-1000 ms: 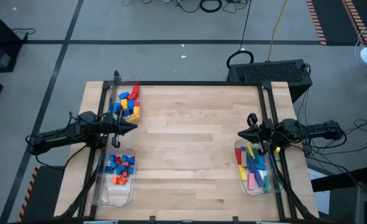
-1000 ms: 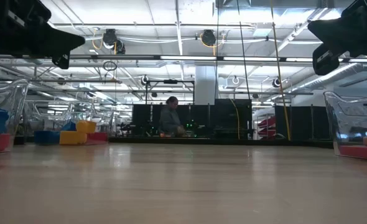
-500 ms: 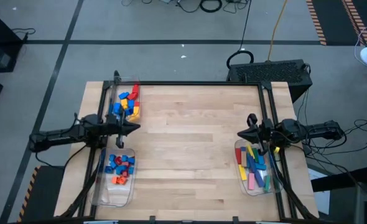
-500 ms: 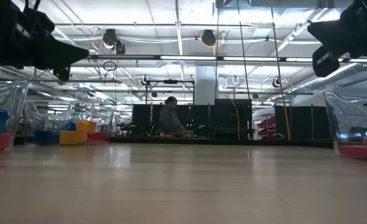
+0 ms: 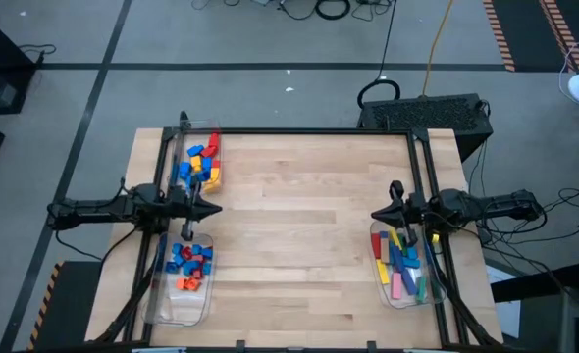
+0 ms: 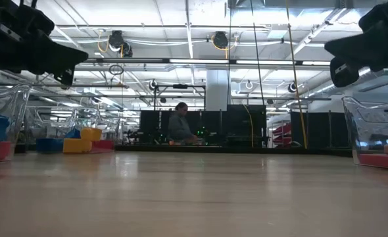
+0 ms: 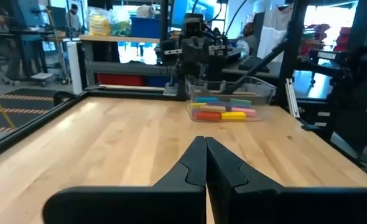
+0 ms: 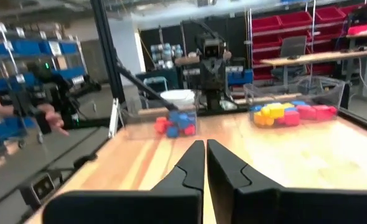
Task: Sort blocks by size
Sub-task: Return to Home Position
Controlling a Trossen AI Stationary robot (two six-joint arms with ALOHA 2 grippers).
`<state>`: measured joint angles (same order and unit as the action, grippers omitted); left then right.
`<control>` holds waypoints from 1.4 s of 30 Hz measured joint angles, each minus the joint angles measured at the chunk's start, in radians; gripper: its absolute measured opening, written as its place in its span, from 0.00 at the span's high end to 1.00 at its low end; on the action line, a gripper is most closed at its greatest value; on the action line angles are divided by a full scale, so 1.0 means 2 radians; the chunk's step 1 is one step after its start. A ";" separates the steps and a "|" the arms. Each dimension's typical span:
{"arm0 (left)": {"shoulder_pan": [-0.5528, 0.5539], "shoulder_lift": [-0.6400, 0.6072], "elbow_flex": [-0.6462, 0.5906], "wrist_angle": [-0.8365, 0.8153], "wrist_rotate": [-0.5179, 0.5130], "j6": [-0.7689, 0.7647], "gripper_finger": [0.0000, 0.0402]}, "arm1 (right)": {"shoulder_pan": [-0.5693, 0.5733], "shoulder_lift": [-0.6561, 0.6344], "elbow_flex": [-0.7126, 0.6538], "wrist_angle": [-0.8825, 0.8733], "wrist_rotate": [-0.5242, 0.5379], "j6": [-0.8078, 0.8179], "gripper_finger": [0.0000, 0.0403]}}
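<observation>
So, quick count: two arms, three clear bins, and more blocks than I can count one by one. From above, the table (image 5: 299,245) is bare wood in the middle with every block sitting in a bin.

The far left bin (image 5: 199,135) has the medium bricks (image 5: 199,164) in blue, yellow and red. The near left bin (image 5: 182,309) has the small cubes (image 5: 189,263), mostly blue with some red and orange. The right bin (image 5: 377,284) holds the long bars (image 5: 404,260): blue, yellow, red, pink, green.

The left gripper (image 5: 214,208) hangs between the two left bins, and the right gripper (image 5: 375,213) sits at the far end of the right bin. Both point inward, with nothing in them.

The overhead view can't show the fingers, but the wrist cams do: both pairs are pressed together. The low cam is the only one showing both grippers up off the table, plus a person (image 6: 179,126) seated way back in the room.
</observation>
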<state>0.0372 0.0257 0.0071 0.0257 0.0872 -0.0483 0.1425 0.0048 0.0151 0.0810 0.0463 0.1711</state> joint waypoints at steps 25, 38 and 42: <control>0.000 0.000 -0.001 -0.002 -0.011 0.002 1.00 | 0.000 0.000 0.000 -0.025 0.003 -0.008 1.00; 0.000 0.000 -0.001 -0.003 -0.010 0.002 1.00 | 0.000 0.000 0.000 -0.025 0.002 -0.008 1.00; 0.001 0.000 -0.001 -0.003 -0.010 0.002 1.00 | 0.000 0.000 0.000 -0.025 0.002 -0.008 1.00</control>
<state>0.0383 0.0257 0.0055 0.0204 0.0662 -0.0448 0.1425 0.0048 0.0151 0.0319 0.0513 0.1558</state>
